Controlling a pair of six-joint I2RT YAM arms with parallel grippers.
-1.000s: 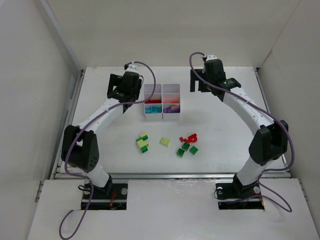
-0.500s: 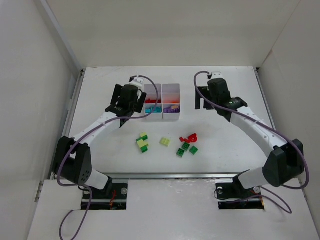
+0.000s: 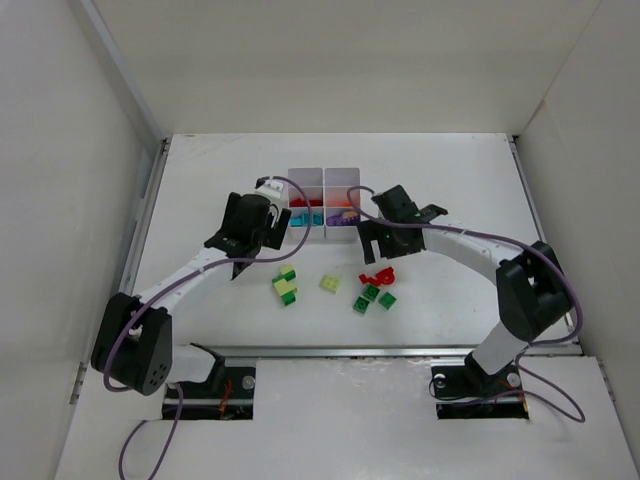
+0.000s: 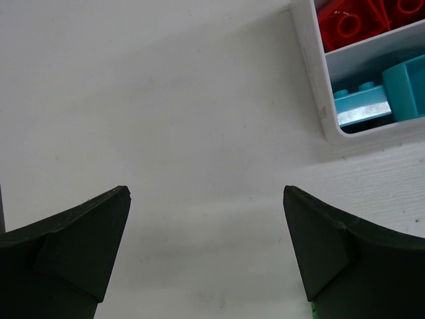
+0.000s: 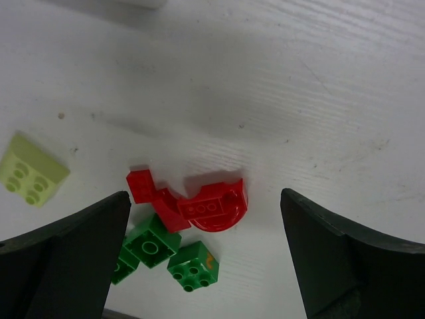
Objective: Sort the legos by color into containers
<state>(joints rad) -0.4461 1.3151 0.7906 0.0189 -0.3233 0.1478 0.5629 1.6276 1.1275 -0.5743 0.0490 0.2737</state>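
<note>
Jaws on both arms stood wide apart and gripped nothing. Nearest the arm bases, the loose legos lay on the table [image 3: 200,180] in a row: a green and yellow-green cluster [image 3: 286,286] on the left, 1 pale yellow-green brick [image 3: 330,283] in the middle, and on the right 3 green bricks [image 3: 371,298] just near of the red bricks [image 5: 199,206].

The right gripper [image 5: 203,194] hung over that right-hand group, with the red pieces between its fingers in the wrist view and the green ones touching them on the near side. The left gripper [image 4: 206,189] hovered over bare table, beside the near-left corner of the containers [image 4: 312,73].

Farther back, the containers already held red legos [image 4: 352,20] and teal legos [image 4: 378,100] in the left column and purple ones [image 3: 345,216] in the right.

The step in hand looked like a pick of red. To do it well, the right gripper should come straight down with the fingers straddling only the rounded red piece, clear of the green neighbours, and close on its flat sides so it does not twist out.
</note>
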